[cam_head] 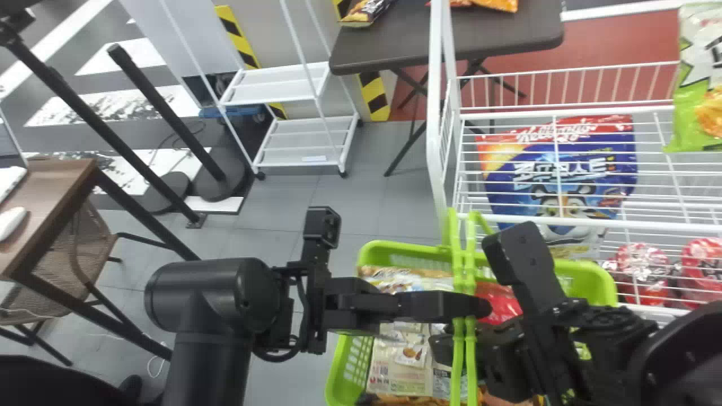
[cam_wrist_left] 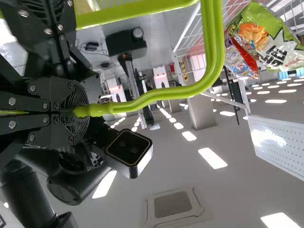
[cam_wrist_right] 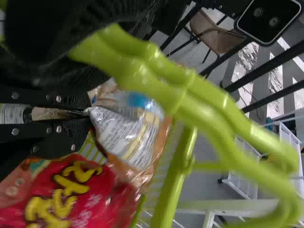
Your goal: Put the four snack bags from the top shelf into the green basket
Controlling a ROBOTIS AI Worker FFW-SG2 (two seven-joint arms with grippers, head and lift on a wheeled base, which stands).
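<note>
Our right claw (cam_wrist_right: 81, 113) grips a silver-and-brown plastic snack bag (cam_wrist_right: 126, 135) at the green plastic basket (cam_head: 395, 247); our left (cam_wrist_left: 76, 111) clamps its handle (cam_wrist_left: 156, 97). Bags lie inside; one green-and-white bag (cam_head: 699, 84) awaits transfer from the white wire top shelf (cam_head: 632, 224).

We seem to be in a large workroom or lab set up partly like a shop: a white wire rack (cam_head: 434, 113) of snack bags (cam_head: 699, 107) stands right, a wooden desk (cam_head: 51, 180) left, a folding table (cam_head: 389, 51) far off near striped hazard tape (cam_head: 374, 97). Overhead we see rows of ceiling lights (cam_wrist_left: 212, 158).
</note>
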